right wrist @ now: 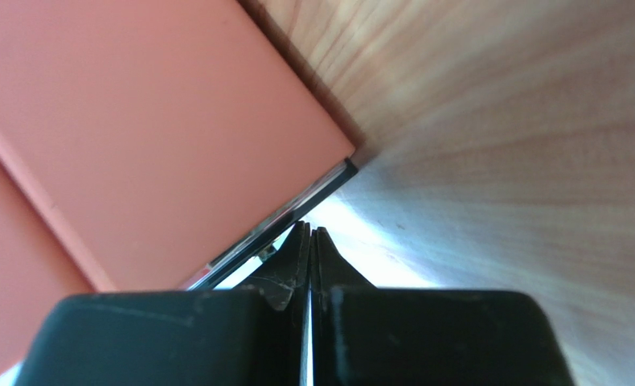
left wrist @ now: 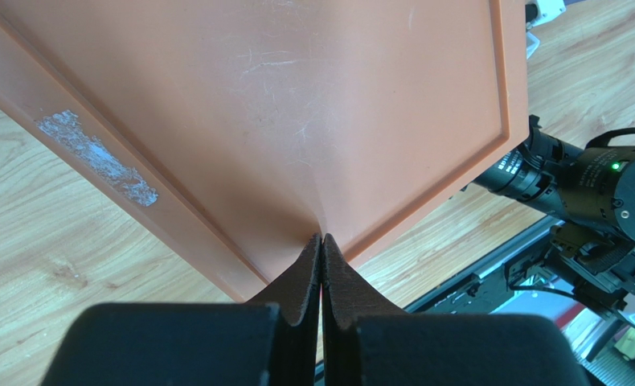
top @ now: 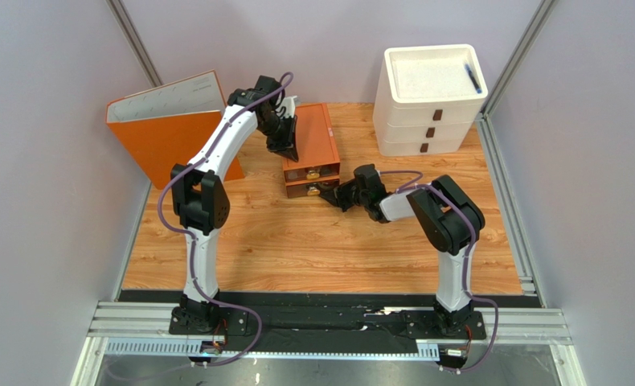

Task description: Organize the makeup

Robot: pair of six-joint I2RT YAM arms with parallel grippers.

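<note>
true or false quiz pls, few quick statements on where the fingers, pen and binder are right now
1. The left fingers and right fingers are both shut on nothing. True.
2. The black pen lies on the orange drawer box. False: it lies on top of the white drawer stack.
3. The right fingers are at the front of the orange drawer box. True.
4. The orange binder lies flat. False: it stands on edge at the back left.
</note>
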